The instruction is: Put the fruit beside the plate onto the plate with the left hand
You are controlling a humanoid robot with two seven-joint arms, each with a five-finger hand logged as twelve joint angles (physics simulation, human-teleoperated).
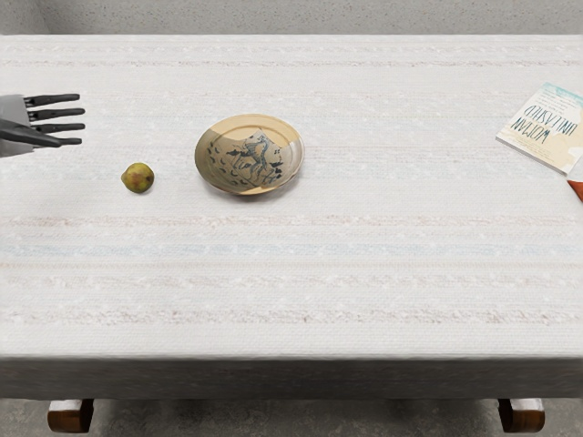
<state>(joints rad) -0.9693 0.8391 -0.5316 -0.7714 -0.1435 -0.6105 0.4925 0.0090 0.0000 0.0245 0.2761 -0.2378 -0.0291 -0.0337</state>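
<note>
I see the left hand [50, 118] at the frame's left edge, fingers straight and spread, holding nothing — the fruit [138, 177] sits lower right of those fingertips, just left of the plate [211, 164], not touching it — right hand unseen.

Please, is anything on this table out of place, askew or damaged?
Nothing looks spilled or broken. Only the white-and-teal book lies askew at the picture's right edge. The small yellow-green fruit rests beside the round beige patterned plate, not on it.
</note>
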